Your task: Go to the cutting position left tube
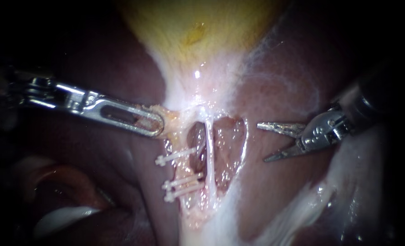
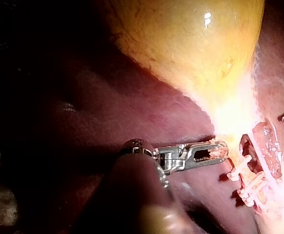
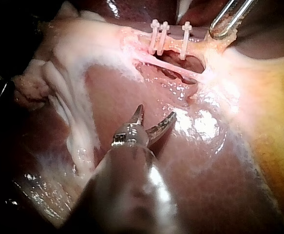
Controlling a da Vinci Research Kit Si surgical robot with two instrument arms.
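Note:
The left tube (image 1: pixel 185 169) runs down from the gallbladder's neck and carries three white clips: one (image 1: pixel 175 157) higher up and two (image 1: pixel 182 187) close together lower down. Beside it a thin white right tube (image 1: pixel 209 155) stands bare. My left instrument (image 1: pixel 156 126) is shut on the yellowish tissue at the neck, just above the clipped tube, as also shows in the left wrist view (image 2: pixel 218 151). My right instrument (image 1: pixel 262 142) has slim pointed blades, open and empty, to the right of both tubes. In its wrist view the blades (image 3: pixel 156 112) hover over the liver, short of the clips (image 3: pixel 157 38).
The yellow gallbladder (image 1: pixel 197 32) fills the upper middle. Dark red liver (image 1: pixel 284 91) surrounds the dissected window (image 1: pixel 227 150) between and beside the tubes. Whitish membrane (image 1: pixel 298 209) lies at the lower right.

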